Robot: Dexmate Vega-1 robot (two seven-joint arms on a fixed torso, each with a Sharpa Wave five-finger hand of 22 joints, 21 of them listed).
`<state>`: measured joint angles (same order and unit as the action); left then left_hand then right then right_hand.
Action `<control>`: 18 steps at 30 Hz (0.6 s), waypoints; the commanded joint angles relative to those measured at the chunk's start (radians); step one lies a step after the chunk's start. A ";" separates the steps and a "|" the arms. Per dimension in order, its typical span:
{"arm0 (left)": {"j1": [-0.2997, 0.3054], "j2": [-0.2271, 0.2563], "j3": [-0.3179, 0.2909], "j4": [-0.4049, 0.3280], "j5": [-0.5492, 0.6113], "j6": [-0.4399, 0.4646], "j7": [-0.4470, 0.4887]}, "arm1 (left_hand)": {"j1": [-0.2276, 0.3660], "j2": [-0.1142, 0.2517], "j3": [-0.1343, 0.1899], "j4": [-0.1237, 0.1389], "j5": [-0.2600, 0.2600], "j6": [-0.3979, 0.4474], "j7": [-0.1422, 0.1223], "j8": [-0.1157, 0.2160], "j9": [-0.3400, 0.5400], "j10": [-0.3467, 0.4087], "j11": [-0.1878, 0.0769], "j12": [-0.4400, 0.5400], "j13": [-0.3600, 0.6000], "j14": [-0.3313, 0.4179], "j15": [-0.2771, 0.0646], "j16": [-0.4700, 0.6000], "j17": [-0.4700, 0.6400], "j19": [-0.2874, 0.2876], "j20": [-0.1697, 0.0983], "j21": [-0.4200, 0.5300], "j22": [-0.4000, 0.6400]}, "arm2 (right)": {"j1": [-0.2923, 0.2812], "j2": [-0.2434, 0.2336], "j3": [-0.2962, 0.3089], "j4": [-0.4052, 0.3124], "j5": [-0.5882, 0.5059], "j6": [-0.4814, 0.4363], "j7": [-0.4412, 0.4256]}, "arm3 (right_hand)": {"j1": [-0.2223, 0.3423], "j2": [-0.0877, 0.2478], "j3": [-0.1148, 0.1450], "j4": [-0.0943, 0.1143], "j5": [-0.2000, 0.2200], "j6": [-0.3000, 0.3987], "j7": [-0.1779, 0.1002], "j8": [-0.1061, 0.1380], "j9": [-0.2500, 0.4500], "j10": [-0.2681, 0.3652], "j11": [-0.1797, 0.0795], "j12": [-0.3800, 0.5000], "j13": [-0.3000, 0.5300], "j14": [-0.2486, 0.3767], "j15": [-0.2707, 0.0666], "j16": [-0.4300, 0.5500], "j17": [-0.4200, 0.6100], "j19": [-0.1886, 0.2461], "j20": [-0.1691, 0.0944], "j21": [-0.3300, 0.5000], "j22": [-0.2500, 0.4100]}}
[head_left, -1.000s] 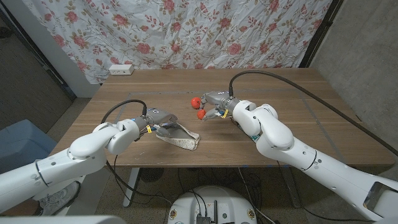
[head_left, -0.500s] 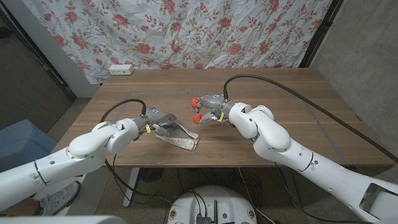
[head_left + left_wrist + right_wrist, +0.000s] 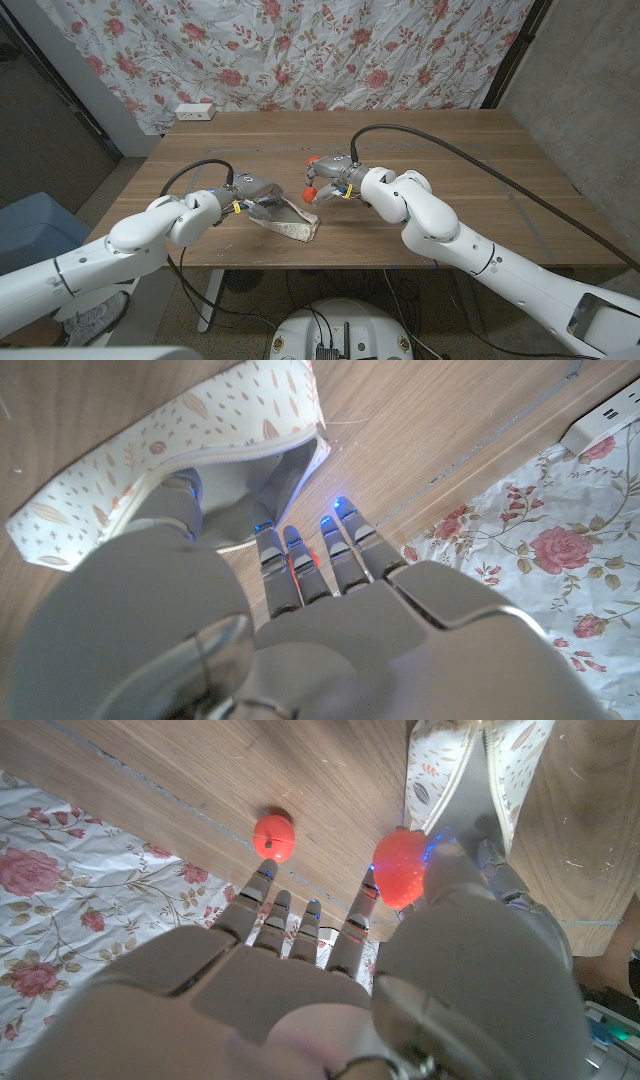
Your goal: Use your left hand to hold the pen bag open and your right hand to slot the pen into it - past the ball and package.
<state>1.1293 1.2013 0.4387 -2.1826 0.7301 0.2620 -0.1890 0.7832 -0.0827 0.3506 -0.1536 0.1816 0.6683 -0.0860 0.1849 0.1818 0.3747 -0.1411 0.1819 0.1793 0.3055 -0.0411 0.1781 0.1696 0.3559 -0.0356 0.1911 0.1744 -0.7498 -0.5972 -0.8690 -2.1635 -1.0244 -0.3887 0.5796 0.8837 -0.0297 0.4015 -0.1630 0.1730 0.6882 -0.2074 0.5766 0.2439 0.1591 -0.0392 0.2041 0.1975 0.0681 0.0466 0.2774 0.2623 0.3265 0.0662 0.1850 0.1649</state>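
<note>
Lying on the worktop, the pen bag runs its long axis slantwise, its opened mouth facing the right robot hand. The left robot hand grips the bag at that mouth, fingers inside the lip. The right robot hand holds a red, berry-like object pinched just beside the bag's opening; whether a pen is attached cannot be told. A second red ball sits nearby on the wood, apart from the bag. A white power strip rests at the far edge.

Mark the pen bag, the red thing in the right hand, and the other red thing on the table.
pen bag [image 3: 291, 226], head view, patterned side
held red thing [image 3: 401, 868], right wrist view, middle
loose red thing [image 3: 272, 836], right wrist view, middle
</note>
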 commanded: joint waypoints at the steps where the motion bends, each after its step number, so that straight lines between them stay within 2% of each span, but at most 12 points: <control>1: -0.005 0.001 0.001 0.014 -0.004 -0.018 0.008 | 0.003 0.011 -0.004 -0.001 0.003 0.003 -0.005 0.007 0.000 0.000 0.002 0.008 0.003 -0.004 -0.064 0.004 0.002 -0.003 0.003 0.003 0.002 | 0.020 0.028 -0.018 0.039 0.022 0.045 -0.036 | 0.016 0.001 -0.001 0.001 0.005 0.021 -0.014 0.007 0.001 0.006 -0.004 0.003 0.004 0.002 -0.005 -0.001 0.006 0.005 0.005 0.004 0.003; 18: 0.005 0.005 -0.005 0.024 -0.008 -0.033 0.035 | 0.002 0.014 -0.007 -0.002 0.003 0.003 -0.005 0.006 -0.001 0.000 0.004 0.009 0.003 -0.004 -0.065 0.004 0.002 -0.004 0.003 0.004 0.002 | 0.064 0.058 -0.053 0.095 0.059 0.112 -0.070 | 0.023 0.007 0.001 0.001 0.006 0.020 -0.014 0.006 0.000 0.005 -0.005 0.001 0.004 0.002 -0.009 0.000 0.007 0.006 0.002 0.004 0.003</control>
<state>1.1230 1.2009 0.4384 -2.1637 0.7270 0.2396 -0.1778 0.7807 -0.0772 0.3464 -0.1578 0.1816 0.6683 -0.0859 0.1849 0.1818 0.3747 -0.1411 0.1819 0.1793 0.3055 -0.0411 0.1781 0.1696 0.3559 -0.0356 0.1911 0.1744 -0.7212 -0.5687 -0.8905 -2.1176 -0.9817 -0.3110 0.5296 0.8937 -0.0198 0.4011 -0.1633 0.1740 0.6878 -0.2078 0.5771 0.2382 0.1590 -0.0393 0.2041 0.1975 0.0681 0.0466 0.2775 0.2673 0.3265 0.0661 0.1850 0.1649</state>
